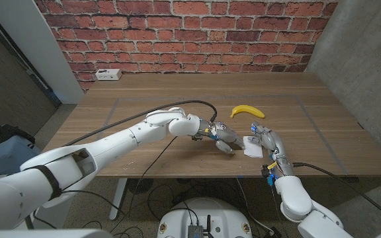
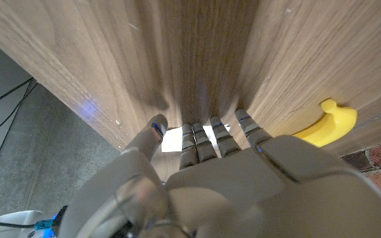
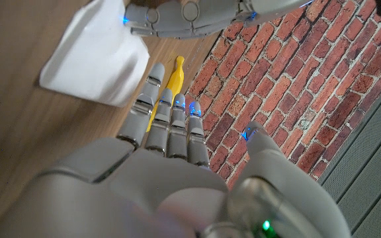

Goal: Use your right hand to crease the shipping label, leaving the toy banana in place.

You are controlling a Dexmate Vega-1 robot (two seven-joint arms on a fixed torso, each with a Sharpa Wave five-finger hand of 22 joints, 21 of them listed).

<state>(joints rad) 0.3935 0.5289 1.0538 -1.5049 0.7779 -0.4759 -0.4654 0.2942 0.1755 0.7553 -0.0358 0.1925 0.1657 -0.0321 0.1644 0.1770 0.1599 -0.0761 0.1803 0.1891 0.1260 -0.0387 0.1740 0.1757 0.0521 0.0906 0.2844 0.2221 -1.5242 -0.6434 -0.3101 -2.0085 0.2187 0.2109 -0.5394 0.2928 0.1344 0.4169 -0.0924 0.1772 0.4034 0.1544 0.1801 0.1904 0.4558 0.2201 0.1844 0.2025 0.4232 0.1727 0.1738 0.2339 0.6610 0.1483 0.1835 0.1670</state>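
**White label between two robot hands**

Head view: the white label (image 1: 251, 145) lies on the wooden tabletop (image 1: 144, 112) near its front edge, between the left robot hand (image 1: 221, 137) and the right robot hand (image 1: 268, 141). Both hands are just beside it; whether either touches it cannot be told. The yellow banana (image 1: 247, 111) lies apart, farther back.

Left wrist view: the left robot hand (image 2: 210, 149) reaches with fingers extended toward the label (image 2: 172, 139), with the banana (image 2: 326, 124) off to one side.

Right wrist view: the right robot hand (image 3: 170, 125) is part open, fingers partly bent, holding nothing, fingertips near the label (image 3: 98, 56). The left robot hand (image 3: 190, 14) is beside the label. The banana (image 3: 170, 82) lies beyond.
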